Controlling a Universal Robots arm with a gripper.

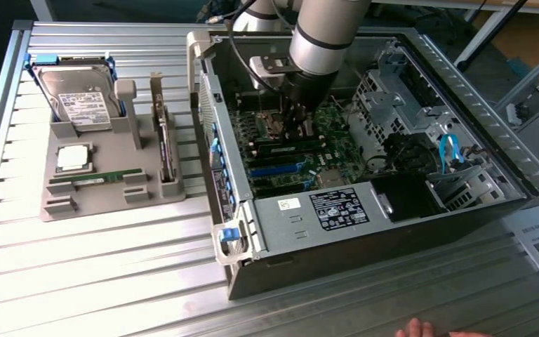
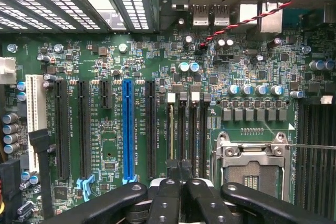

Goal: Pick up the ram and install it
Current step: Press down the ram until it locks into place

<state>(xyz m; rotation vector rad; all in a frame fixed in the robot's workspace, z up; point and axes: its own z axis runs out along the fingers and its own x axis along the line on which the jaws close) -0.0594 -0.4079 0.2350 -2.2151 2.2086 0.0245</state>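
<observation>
My gripper [image 1: 293, 130] reaches down into the open computer case [image 1: 250, 232], over the green motherboard [image 2: 105, 145]. Its black fingertips [image 2: 173, 174] are pressed together, so my gripper [image 2: 179, 169] is shut, right at the near end of the row of dark memory slots [image 2: 191, 135]. In the slot beside the fingertips, a slim ram [image 2: 170, 132] stands edge-on, showing a pale strip. A second green ram stick [image 1: 96, 177] stands on its long edge in the grey holder [image 1: 59, 207] on the exterior view's left, well away from the gripper.
The holder also carries a hard drive [image 1: 81, 102], a square silver processor [image 1: 73, 157] and an upright expansion card [image 1: 165, 140]. The empty processor socket [image 2: 252, 169] lies beside the memory slots. A red-black wire [image 2: 247, 22] crosses the board. A person's hand [image 1: 421, 328] rests at the table's front edge.
</observation>
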